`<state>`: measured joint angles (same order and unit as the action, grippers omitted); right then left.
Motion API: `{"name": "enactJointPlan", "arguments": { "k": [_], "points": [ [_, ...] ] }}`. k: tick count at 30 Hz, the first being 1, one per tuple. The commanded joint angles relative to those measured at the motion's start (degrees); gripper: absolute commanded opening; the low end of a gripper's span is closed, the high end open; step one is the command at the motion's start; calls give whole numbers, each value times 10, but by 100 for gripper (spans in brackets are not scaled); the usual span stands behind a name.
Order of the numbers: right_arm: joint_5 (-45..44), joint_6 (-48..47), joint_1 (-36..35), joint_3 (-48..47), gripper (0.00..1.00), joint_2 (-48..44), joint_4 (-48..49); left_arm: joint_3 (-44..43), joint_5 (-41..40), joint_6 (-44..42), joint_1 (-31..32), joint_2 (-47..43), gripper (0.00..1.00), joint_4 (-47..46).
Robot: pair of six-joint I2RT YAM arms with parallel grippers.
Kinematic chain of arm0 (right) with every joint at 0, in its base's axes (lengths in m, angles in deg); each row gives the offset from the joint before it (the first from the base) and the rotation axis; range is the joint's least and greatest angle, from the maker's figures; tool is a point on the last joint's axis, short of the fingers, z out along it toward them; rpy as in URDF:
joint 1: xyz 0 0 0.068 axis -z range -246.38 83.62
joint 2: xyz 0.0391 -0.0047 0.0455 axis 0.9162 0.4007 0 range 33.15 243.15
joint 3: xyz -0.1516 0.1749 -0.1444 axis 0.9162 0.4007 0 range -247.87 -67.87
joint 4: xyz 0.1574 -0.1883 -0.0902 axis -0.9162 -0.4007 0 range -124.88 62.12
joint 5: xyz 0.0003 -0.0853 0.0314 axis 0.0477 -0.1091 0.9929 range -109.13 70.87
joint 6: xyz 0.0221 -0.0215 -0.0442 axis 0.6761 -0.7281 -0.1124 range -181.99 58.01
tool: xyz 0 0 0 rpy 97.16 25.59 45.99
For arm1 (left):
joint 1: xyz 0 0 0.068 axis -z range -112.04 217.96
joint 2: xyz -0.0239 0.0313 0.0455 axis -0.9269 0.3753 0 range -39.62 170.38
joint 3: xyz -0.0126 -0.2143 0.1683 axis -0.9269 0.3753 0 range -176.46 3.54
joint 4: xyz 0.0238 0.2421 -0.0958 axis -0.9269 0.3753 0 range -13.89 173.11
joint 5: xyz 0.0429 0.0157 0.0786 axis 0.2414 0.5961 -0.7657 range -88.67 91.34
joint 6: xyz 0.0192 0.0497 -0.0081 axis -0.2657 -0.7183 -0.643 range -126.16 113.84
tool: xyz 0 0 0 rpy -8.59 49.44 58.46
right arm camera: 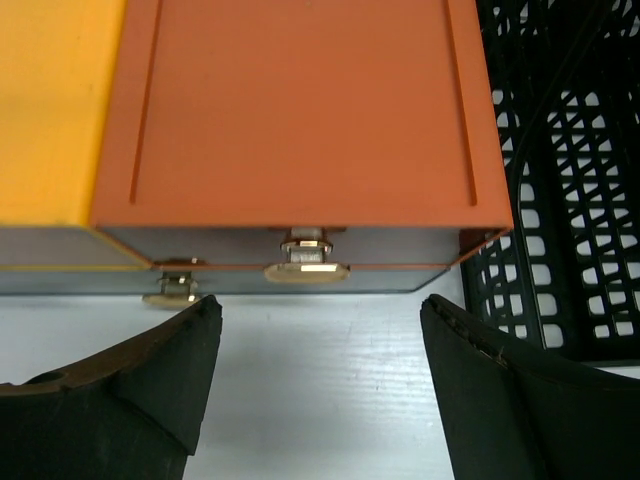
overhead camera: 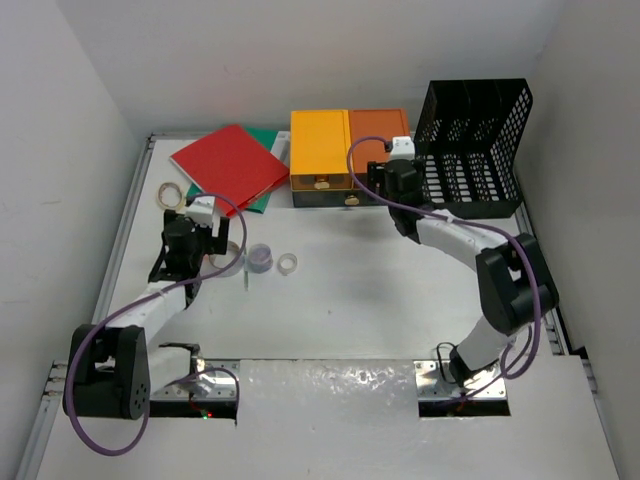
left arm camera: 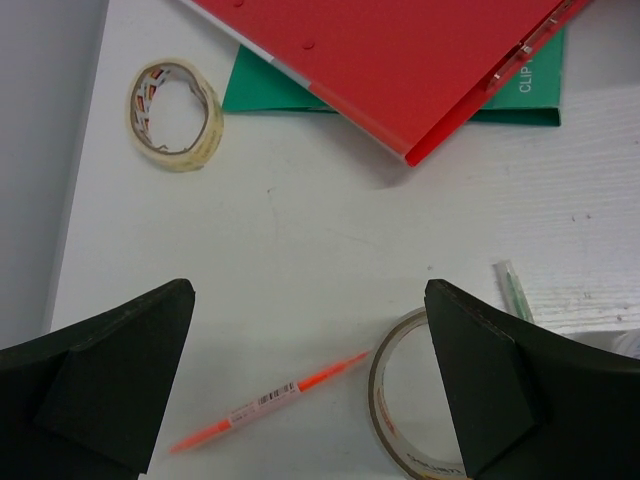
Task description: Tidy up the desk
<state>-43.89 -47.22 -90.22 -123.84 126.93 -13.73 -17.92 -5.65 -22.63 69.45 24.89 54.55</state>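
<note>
The big flat white surface with grey metal rails sits boxed in by plain white walls. Along its far edge: a red folder, a yellow-and-orange drawer box, a black mesh file rack. Left arm reaches forward, left jaws spread wide above a thin orange pen, holding nothing. Right arm stretches to the box, right jaws open and empty, facing a brass drawer knob.

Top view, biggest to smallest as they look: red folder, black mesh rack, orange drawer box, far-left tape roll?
1. black mesh rack
2. red folder
3. orange drawer box
4. tape roll
</note>
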Motion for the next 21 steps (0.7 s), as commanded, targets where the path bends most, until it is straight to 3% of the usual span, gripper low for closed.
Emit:
{"name": "enactJointPlan", "arguments": {
  "k": [1, 12, 16, 21],
  "points": [
    [-26, 1, -5, -48, 78, 29, 39, -25, -10, 7, -4, -3, 100, -19],
    [-98, 10, -9, -86, 67, 103, 66, -25, 1, 6, -4, -2, 100, -14],
    [-120, 15, -9, -87, 59, 116, 81, -24, 2, 7, -4, -2, 100, -11],
    [-123, 20, -9, -89, 37, 123, 95, -24, 5, 6, -4, -1, 100, -11]
  ]
}}
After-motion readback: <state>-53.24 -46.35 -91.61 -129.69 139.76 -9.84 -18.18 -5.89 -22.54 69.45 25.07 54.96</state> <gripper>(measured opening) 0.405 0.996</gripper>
